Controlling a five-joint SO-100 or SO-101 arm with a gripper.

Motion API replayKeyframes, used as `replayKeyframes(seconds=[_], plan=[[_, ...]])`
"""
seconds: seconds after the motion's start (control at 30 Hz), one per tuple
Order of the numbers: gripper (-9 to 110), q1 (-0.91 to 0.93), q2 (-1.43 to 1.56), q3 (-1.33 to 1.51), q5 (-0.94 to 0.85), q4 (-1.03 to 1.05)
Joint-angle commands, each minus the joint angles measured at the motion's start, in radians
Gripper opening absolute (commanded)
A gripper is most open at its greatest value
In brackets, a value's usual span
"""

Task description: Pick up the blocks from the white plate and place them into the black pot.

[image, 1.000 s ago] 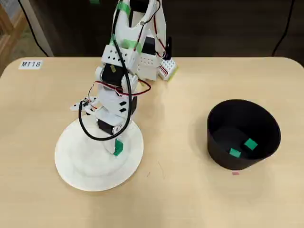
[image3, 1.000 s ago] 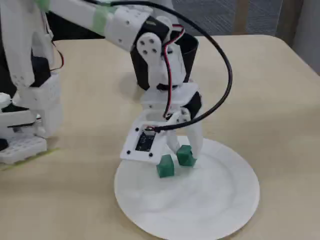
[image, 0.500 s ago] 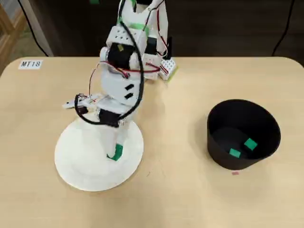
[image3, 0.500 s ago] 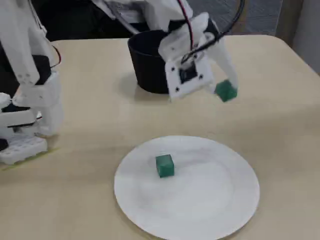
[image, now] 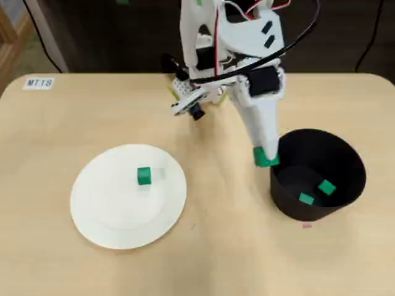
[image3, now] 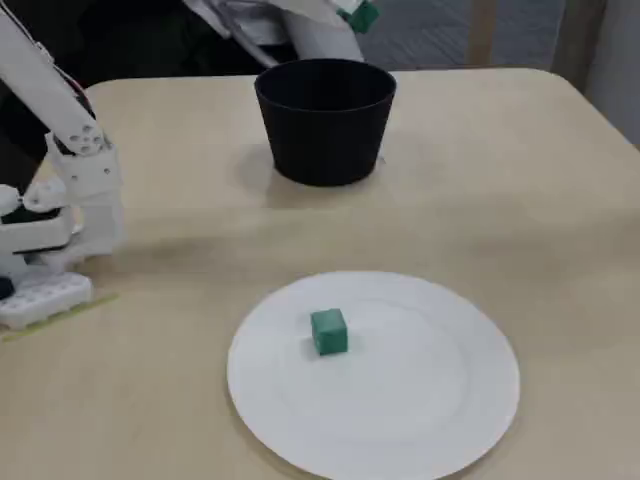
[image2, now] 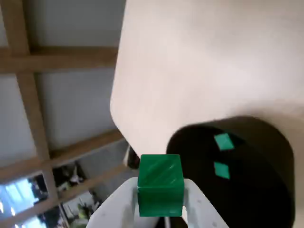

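Fingers (image2: pixel 161 209) pinch a green cube (image2: pixel 160 184) beside the black pot (image2: pixel 266 190).

In the fixed view the arm (image3: pixel 270 20) is cut off by the top edge, and the pot's (image3: pixel 325 125) inside is hidden by its wall; in the wrist view the gripper (image2: pixel 160 209) runs off the bottom edge.

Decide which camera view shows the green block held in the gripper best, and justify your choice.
The wrist view: the held block fills the foreground between the gripper's fingers. The overhead view shows it small at the black pot's rim; the fixed view catches it at the top edge.
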Motion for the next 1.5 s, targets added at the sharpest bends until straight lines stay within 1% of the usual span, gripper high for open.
replayKeyframes(seconds=[0.0, 0.17, 0.33, 0.47, 0.67, 0.97, 1.0, 1.07, 1.1, 1.17, 1.27, 1.33, 1.37, 1.4, 1.43, 1.47], plan=[[-2, -0.101, 0.026, 0.017, 0.015, 0.006], [-2, -0.222, -0.035, 0.038, 0.023, 0.006], [-2, -0.273, -0.129, 0.038, 0.012, -0.020], [-2, -0.275, -0.190, 0.038, -0.006, -0.084], [-2, -0.245, -0.193, 0.064, -0.003, -0.258], [-2, -0.150, -0.181, 0.112, -0.006, -0.299], [0, -0.144, -0.181, 0.117, -0.006, -0.299], [14, -0.138, -0.179, 0.123, -0.018, -0.295], [18, -0.137, -0.179, 0.124, -0.026, -0.290], [22, -0.135, -0.179, 0.130, -0.026, -0.288], [24, -0.135, -0.178, 0.130, -0.026, -0.282], [21, -0.133, -0.175, 0.130, -0.026, -0.279], [14, -0.132, -0.170, 0.130, -0.026, -0.276], [3, -0.127, -0.164, 0.130, -0.028, -0.270], [-2, -0.118, -0.158, 0.126, -0.029, -0.252], [-2, -0.100, -0.153, 0.115, -0.031, -0.218]])
